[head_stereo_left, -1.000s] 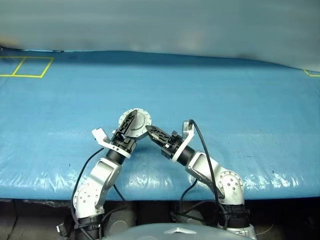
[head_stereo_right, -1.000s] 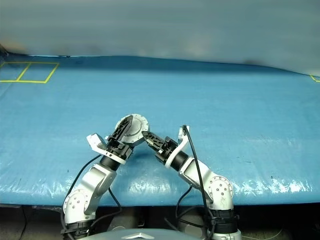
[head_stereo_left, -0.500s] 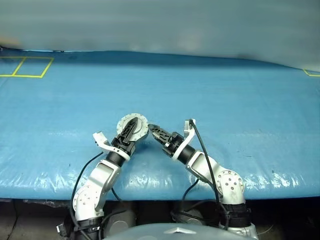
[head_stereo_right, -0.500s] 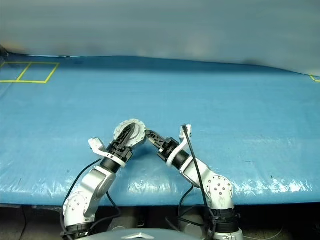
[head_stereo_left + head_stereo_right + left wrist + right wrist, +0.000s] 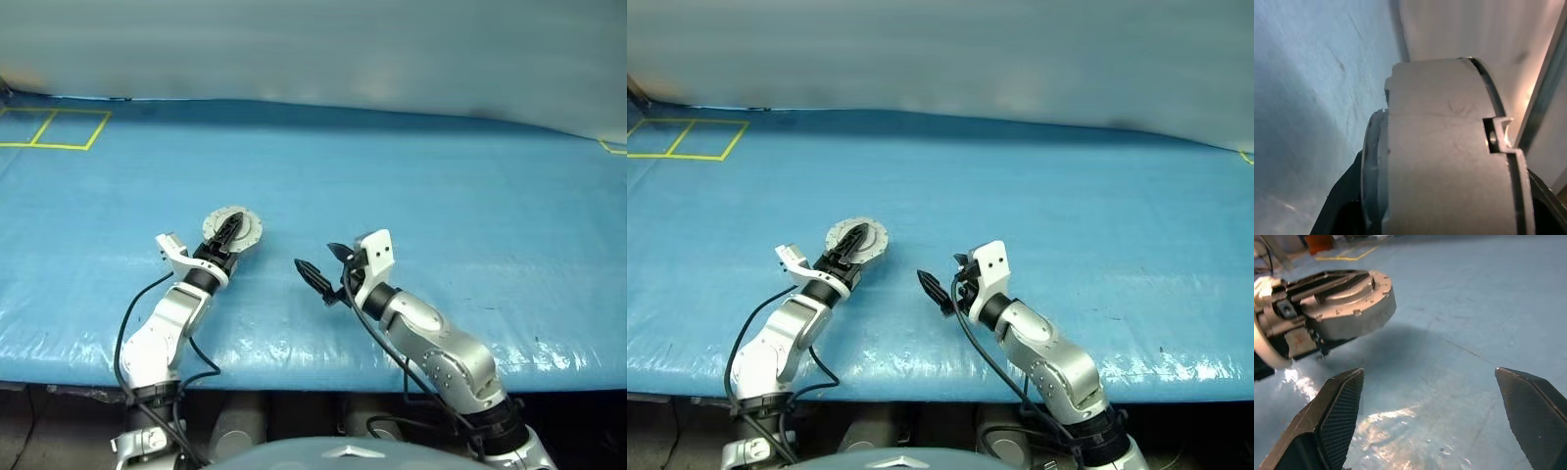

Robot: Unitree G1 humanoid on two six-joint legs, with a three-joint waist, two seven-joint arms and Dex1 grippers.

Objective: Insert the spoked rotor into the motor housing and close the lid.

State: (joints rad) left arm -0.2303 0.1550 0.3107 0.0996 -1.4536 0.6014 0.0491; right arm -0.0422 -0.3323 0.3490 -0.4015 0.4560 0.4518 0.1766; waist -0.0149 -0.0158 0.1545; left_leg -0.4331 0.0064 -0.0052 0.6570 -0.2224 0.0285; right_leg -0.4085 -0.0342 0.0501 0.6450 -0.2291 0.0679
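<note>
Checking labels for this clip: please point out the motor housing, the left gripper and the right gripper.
motor housing (image 5: 1359, 308), right wrist view, on its grey side wall.
left gripper (image 5: 228, 231), left eye view, between its fingertips over the housing.
right gripper (image 5: 1430, 394), right wrist view, midway between its spread fingertips.

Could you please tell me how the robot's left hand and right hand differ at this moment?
The left hand is clamped on the closed motor housing, one black finger across its top; the right hand holds nothing. The left hand's fingers are set housing-wide, while the right hand's are spread wide apart. The left hand is extended farther over the blue table; the right hand sits nearer the robot. Both point roughly level.
</note>
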